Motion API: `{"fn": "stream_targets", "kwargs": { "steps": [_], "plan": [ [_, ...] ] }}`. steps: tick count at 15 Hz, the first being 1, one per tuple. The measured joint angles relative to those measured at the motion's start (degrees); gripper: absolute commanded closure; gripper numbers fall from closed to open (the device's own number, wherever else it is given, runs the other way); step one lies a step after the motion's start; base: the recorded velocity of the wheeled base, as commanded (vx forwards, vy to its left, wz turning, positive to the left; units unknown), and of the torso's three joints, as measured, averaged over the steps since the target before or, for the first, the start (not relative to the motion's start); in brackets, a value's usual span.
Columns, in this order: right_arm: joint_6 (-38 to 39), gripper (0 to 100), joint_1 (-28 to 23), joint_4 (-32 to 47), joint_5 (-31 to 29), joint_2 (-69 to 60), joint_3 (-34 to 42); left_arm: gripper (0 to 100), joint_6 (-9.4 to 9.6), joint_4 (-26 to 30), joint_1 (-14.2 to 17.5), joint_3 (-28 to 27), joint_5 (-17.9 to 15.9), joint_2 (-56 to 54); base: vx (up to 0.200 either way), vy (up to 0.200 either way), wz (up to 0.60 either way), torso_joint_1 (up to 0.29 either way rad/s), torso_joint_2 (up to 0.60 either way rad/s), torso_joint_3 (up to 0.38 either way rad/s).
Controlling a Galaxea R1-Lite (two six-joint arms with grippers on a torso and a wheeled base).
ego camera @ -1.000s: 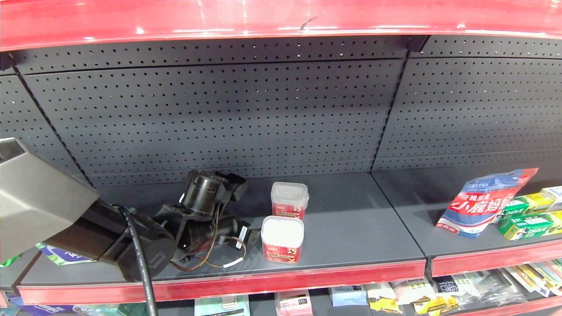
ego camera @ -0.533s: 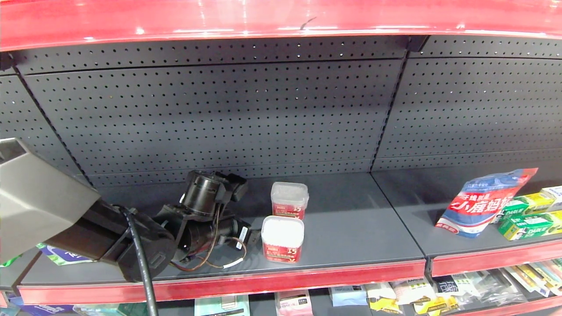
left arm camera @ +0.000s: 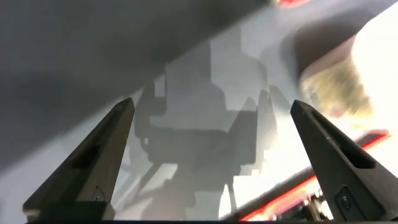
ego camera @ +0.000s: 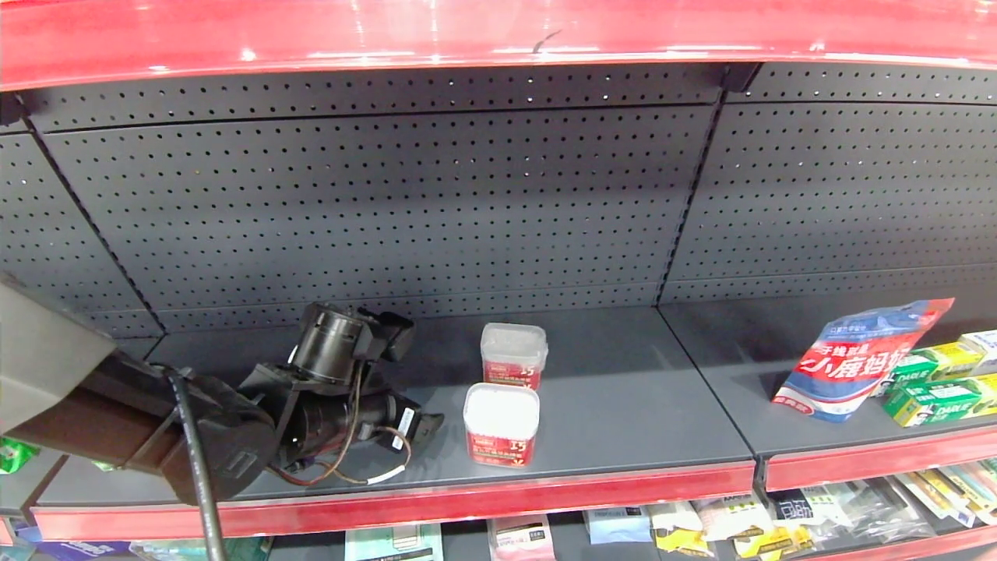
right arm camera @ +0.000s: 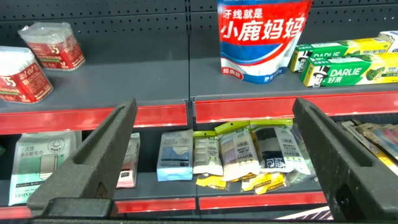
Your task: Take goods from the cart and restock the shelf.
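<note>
L end effector (left arm camera: 212,104) wide open, empty, low over shelf (ego camera: 623,413), just left of front tub (ego camera: 501,423), which sits near red front lip (ego camera: 545,485). 2nd tub (ego camera: 513,355) behind it, apart. Tubs well apart from pouch (ego camera: 861,360). R end effector (right arm camera: 216,102) wide open, empty.

1. light comes from overhead: white glare streaks run along the glossy red top shelf band (ego camera: 498,31).
2. the dark grey perforated metal back panel (ego camera: 389,195) is evenly lit, dimmer just under that band.
3. the front white-lidded red plastic tub (ego camera: 501,425) throws only a faint, soft shadow on the grey shelf deck (ego camera: 623,405).
4. the left wrist view holds a washed-out white patch (left arm camera: 380,50).
</note>
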Motion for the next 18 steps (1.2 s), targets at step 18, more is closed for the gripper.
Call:
{"fn": "stream_targets", "kwargs": {
  "steps": [18],
  "plan": [
    [0.0, 0, 0.0, 0.0, 0.0, 0.0, 0.0, 0, 2.68, 14.4, 22.3, 13.3, -13.5, -38.7, 0.000, 0.000, 0.00, 0.000, 0.00, 0.000]
  ]
}}
